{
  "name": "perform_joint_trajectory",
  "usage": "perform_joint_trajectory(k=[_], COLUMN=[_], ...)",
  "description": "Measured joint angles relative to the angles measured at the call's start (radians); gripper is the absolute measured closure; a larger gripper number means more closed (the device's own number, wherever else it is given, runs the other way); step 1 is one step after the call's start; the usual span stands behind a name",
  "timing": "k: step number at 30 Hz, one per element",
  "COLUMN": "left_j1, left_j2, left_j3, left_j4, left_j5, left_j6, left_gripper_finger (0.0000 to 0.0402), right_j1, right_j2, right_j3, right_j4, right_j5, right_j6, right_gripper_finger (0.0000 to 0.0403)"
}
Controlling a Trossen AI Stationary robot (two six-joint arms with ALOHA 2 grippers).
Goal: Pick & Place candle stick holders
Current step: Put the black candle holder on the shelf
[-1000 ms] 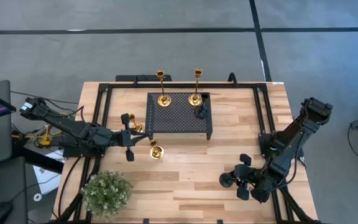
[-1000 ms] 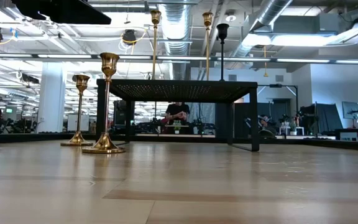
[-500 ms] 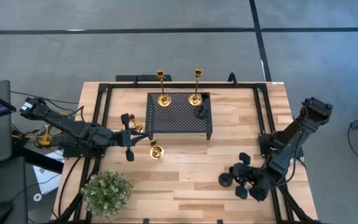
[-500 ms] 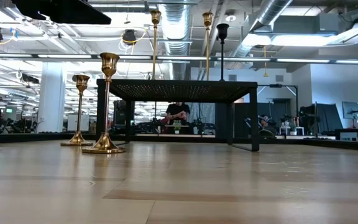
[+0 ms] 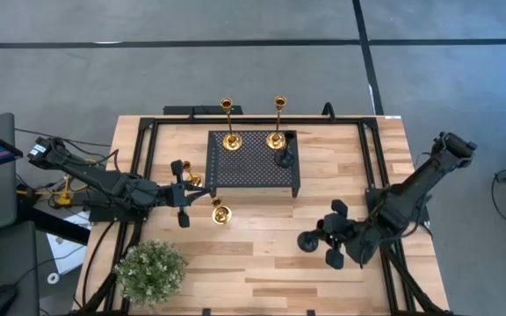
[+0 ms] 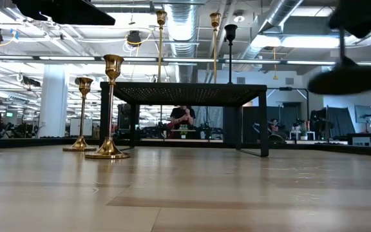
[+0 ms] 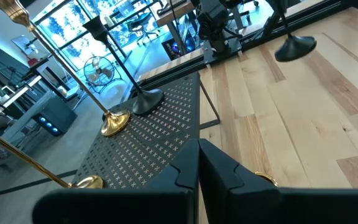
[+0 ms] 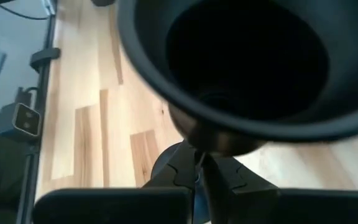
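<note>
My right gripper [image 5: 323, 239] is shut on a short black candle stick holder [image 6: 345, 78], which hangs in the air over the table's right half. A perforated black stand [image 5: 253, 167] at the far middle carries two tall gold holders [image 5: 231, 140] [image 5: 276, 140] and a black one [image 5: 284, 158] on their round bases. Two short gold holders [image 5: 220, 212] [image 5: 191, 179] stand on the table left of the stand. My left gripper [image 5: 187, 193] waits shut between them. My right gripper pinches the black holder's thin stem [image 8: 199, 148] just under its cup [image 8: 247, 68], between its two fingers [image 8: 224, 173]. The fingers come from the table's right side and lie across the stem. The holder is upright and lifted clear, its round base [image 6: 346, 80] well above the tabletop.
A green potted plant [image 5: 150, 272] stands at the table's near left corner. Black frame rails [image 5: 372, 175] run along the table's sides. Bare wood [image 5: 262, 246] lies between the stand and the near edge.
My right gripper has shut on the black holder, lifted it off the table near the right edge, and carried it up and toward the table's left. The holder's base has risen well clear of the wood.
</note>
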Motion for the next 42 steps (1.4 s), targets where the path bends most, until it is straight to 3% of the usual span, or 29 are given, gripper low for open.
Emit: perform_joint_trajectory(k=[6, 11, 24, 42], left_j1=[0.000, 0.000, 0.000, 0.000], left_j2=[0.000, 0.000, 0.000, -0.001], left_j3=[0.000, 0.000, 0.000, 0.000], left_j4=[0.000, 0.000, 0.001, 0.035], left_j5=[0.000, 0.000, 0.000, 0.000], left_j6=[0.006, 0.010, 0.017, 0.072], left_gripper_finger=[0.0392, 0.0394, 0.0393, 0.0395], right_j1=[-0.097, -0.178, -0.405, -0.638], right_j2=[-0.025, -0.025, -0.017, -0.016], right_j3=[0.049, 0.052, 0.052, 0.066], right_j4=[-0.003, -0.034, -0.052, 0.239], right_j5=[-0.105, -0.156, -0.167, -0.457], right_j6=[-0.198, -0.223, -0.259, -0.394], right_gripper_finger=[0.0401, 0.0402, 0.0403, 0.0403])
